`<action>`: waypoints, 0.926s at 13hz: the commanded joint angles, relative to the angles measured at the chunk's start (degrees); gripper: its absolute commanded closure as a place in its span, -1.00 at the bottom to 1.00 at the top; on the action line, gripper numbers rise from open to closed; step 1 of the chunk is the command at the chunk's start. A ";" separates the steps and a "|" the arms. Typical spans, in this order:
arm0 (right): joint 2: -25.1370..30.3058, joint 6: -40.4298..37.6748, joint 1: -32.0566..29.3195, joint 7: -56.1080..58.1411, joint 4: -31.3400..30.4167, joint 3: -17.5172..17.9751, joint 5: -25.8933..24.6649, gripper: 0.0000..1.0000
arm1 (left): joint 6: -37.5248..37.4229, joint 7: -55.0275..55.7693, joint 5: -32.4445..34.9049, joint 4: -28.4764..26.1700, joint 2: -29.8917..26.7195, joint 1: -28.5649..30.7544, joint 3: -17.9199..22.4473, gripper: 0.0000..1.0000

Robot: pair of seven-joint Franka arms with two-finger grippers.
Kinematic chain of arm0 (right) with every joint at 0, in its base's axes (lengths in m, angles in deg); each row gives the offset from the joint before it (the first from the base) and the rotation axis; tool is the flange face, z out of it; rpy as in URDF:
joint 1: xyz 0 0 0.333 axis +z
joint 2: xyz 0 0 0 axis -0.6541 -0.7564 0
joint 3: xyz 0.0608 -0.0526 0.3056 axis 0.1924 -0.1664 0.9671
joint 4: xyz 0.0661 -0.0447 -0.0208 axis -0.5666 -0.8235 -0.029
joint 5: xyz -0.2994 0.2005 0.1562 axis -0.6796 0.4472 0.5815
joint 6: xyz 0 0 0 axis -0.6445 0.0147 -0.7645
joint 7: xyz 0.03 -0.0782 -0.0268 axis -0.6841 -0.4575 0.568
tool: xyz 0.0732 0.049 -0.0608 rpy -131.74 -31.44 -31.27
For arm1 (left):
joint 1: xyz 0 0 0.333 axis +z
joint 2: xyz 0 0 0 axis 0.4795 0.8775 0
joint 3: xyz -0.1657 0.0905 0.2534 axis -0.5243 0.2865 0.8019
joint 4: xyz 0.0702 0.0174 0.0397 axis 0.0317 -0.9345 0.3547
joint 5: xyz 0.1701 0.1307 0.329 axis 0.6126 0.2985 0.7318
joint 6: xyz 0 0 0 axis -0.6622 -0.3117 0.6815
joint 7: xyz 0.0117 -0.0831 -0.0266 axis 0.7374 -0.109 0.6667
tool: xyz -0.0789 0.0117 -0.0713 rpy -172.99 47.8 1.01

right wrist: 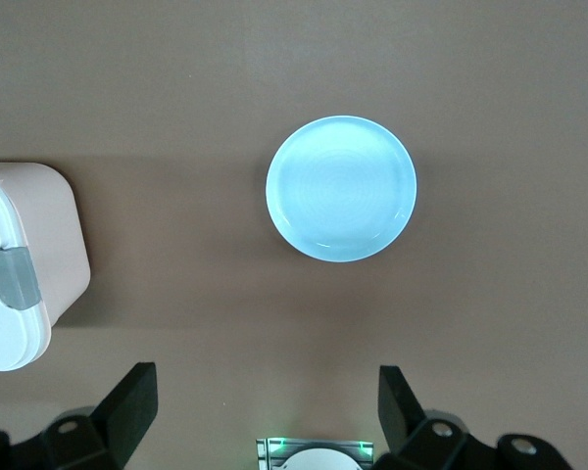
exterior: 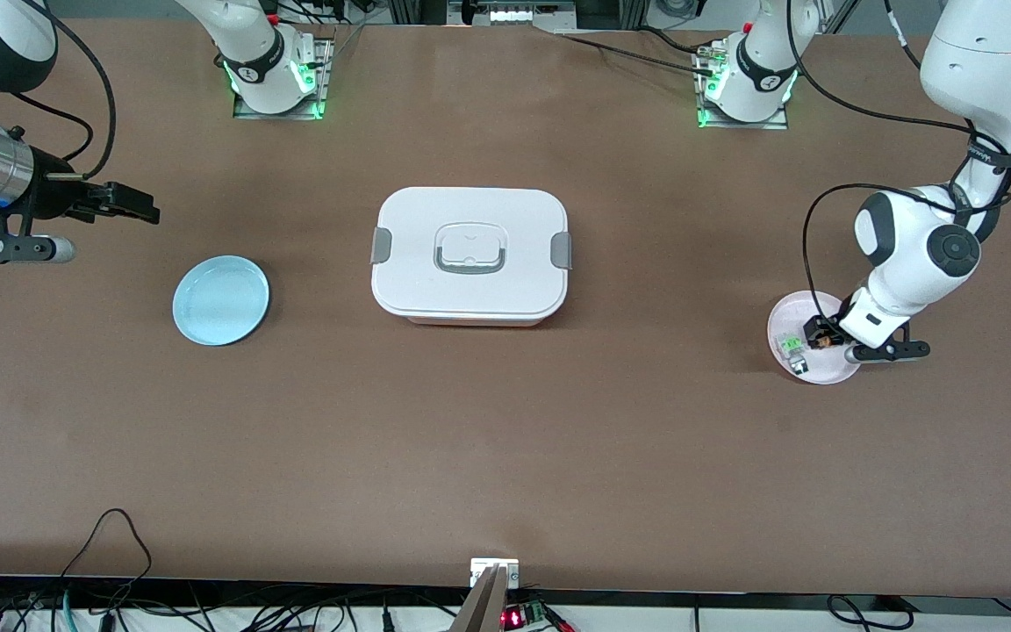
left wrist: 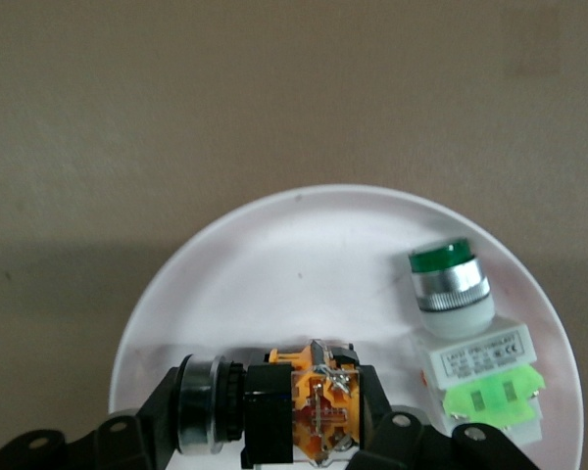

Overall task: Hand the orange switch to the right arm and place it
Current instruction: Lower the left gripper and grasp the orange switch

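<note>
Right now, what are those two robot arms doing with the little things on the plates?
The left gripper is down in the pink plate and shut on the orange switch. A green-and-white switch lies beside it on that plate. The right gripper waits, open, above the table near the blue plate. A white lidded box sits between the plates.

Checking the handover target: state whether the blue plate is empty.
Empty: the blue plate shows only bare surface in the right wrist and front views.
</note>
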 commanded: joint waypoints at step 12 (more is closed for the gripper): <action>0.37 -2.82 -1.10 0.52 0.36 -0.41 15.38 -1.00 | 0.16 -0.86 0.69 3.45 -0.42 1.08 -0.85 1.00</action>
